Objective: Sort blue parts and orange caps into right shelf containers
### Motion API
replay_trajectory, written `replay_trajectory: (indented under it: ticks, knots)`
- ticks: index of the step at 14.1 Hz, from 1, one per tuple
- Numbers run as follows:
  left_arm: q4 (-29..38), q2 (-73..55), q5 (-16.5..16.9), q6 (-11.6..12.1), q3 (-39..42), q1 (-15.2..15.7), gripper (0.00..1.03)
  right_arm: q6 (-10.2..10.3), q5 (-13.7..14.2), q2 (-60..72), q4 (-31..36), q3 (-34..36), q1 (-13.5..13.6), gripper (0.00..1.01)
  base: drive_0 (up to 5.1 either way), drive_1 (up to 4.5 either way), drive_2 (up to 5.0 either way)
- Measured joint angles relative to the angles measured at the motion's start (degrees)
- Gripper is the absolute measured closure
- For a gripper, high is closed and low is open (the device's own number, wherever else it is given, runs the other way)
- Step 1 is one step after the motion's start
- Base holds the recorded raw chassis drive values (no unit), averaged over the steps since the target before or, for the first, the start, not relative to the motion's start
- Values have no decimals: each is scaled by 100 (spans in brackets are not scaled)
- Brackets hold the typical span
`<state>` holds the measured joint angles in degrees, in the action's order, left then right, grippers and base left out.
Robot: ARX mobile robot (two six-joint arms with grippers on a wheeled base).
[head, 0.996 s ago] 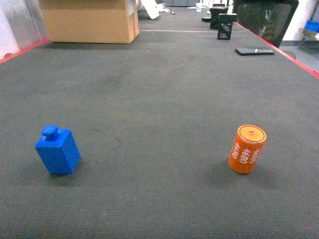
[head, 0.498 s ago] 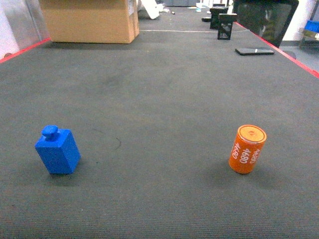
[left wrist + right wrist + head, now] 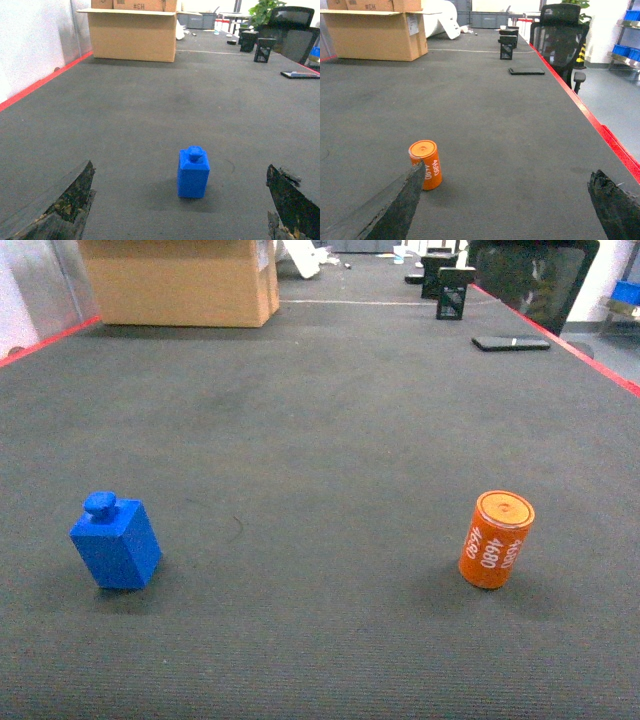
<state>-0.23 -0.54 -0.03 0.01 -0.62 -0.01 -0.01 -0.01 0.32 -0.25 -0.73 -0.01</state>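
Two small things sit well apart on our dark grey mat (image 3: 330, 440): a blue part (image 3: 116, 541) on the left and an orange cap (image 3: 495, 539) on the right. We can read white numbers, "4680", printed twice down the side of the orange cap, and in the right wrist view they show again, a bit blurred. It is a short round can shape with a flat top that has a ring on it, and it stands up straight. The blue part is a box shape with a round knob on top, and it leans a little in the head view. A big cardboard box (image 3: 133, 32) stands far back on the left; in the left wrist view we can read "#CH" on its flap. The right wrist view shows the blue bins (image 3: 626, 51) on a shelf far off at the right edge, past a black chair (image 3: 561, 40). A black phone (image 3: 510, 342) lies flat near the red edge of the mat. Our left gripper (image 3: 180, 210) has its fingers (image 3: 65, 202) spread wide with the blue part in front of the gap. Our right gripper (image 3: 507, 210) is spread wide too, and the orange cap sits just by its left finger (image 3: 395, 205), not held.
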Motion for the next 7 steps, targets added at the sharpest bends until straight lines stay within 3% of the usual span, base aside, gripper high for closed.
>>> replay_trajectory:
  ticks: [7]
  knots:
    - [-2, 0, 0, 2, 0, 0, 5, 0, 0, 0, 0, 0, 0, 3, 0, 0, 0]
